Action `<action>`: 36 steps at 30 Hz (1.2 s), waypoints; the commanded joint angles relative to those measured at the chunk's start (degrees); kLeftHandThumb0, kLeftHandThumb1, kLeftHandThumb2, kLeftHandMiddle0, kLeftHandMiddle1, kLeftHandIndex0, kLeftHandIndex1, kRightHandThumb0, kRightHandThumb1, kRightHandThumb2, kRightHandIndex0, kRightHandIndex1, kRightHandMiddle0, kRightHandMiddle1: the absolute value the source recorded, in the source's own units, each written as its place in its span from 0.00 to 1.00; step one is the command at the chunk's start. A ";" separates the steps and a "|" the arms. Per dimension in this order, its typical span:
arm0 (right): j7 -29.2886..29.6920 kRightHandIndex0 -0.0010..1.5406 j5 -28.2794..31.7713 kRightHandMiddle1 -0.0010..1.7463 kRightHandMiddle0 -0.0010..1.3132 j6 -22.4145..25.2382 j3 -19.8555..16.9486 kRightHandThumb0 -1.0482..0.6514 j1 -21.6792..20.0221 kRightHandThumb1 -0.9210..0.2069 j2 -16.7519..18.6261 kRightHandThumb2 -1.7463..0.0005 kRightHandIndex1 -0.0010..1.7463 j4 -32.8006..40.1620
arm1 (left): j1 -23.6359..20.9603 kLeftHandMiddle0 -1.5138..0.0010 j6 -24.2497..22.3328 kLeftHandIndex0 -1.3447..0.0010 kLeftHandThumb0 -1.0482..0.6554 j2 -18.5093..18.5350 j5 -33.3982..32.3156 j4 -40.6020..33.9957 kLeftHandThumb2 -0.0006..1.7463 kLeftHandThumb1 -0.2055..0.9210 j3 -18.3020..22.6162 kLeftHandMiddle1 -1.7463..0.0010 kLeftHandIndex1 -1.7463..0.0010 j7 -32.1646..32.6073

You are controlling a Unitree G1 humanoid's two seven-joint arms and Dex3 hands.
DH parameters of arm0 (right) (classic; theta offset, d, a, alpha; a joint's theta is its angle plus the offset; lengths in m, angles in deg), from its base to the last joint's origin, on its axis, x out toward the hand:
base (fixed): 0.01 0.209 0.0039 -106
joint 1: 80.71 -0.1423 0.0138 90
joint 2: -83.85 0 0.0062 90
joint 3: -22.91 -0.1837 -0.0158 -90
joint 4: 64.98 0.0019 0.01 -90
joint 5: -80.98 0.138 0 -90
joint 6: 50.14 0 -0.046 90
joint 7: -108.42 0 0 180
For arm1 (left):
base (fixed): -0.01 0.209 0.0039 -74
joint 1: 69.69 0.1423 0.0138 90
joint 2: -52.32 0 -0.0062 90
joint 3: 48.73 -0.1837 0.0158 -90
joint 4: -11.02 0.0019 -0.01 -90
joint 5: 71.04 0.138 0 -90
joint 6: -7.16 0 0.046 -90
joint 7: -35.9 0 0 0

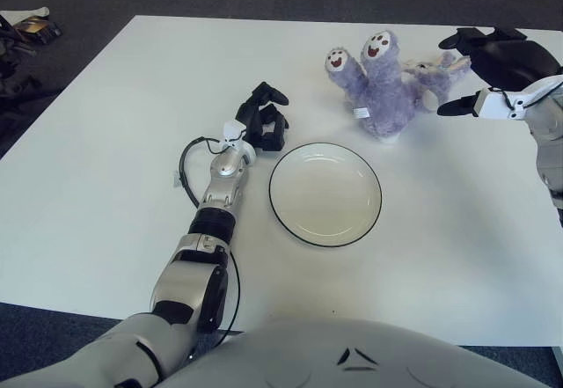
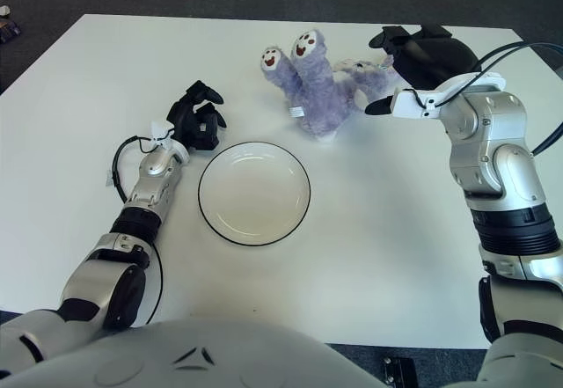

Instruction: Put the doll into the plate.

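My right hand [image 2: 413, 62] is wide open beside the doll [image 2: 312, 84], holding nothing; the doll sits near the desk's [image 1: 106, 168] far edge, behind the plate [image 1: 325, 194]; I should grab its soft middle; my left hand [image 1: 264, 117] waits curled, left of the plate.

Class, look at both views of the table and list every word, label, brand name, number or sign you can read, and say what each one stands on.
None: no readable text stands on anything here.
The purple doll has only painted faces, no letters.
The white plate with its dark rim is plain.
The white table bears no marks.
The left hand and right hand show no readable labels.
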 commanded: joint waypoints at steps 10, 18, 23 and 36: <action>-8.96 0.00 5.70 0.25 0.00 -3.59 2.27 0.03 -3.75 0.25 -2.03 0.76 0.20 -2.09 | 4.39 0.55 -0.07 0.67 0.61 -0.45 0.68 2.31 0.78 0.42 -0.47 0.00 0.06 0.77; -10.12 0.00 8.64 0.20 0.00 -6.82 2.92 0.03 -5.25 0.27 -1.25 0.74 0.02 -6.91 | 4.51 0.55 0.07 0.67 0.61 -0.53 0.56 2.20 0.78 0.42 -0.48 0.00 0.06 0.63; -10.46 0.00 9.91 0.22 0.00 -6.79 2.92 0.03 -5.40 0.29 -0.81 0.74 0.00 -7.04 | 4.62 0.55 -0.14 0.67 0.61 -0.68 0.35 1.95 0.77 0.42 -0.44 0.00 0.06 0.54; -8.05 0.00 7.47 0.29 0.00 -5.03 6.22 0.08 -7.37 0.35 1.86 0.67 0.00 -10.69 | 5.02 0.55 -0.46 0.66 0.61 -0.99 0.40 1.31 0.77 0.43 -0.62 0.00 0.07 0.65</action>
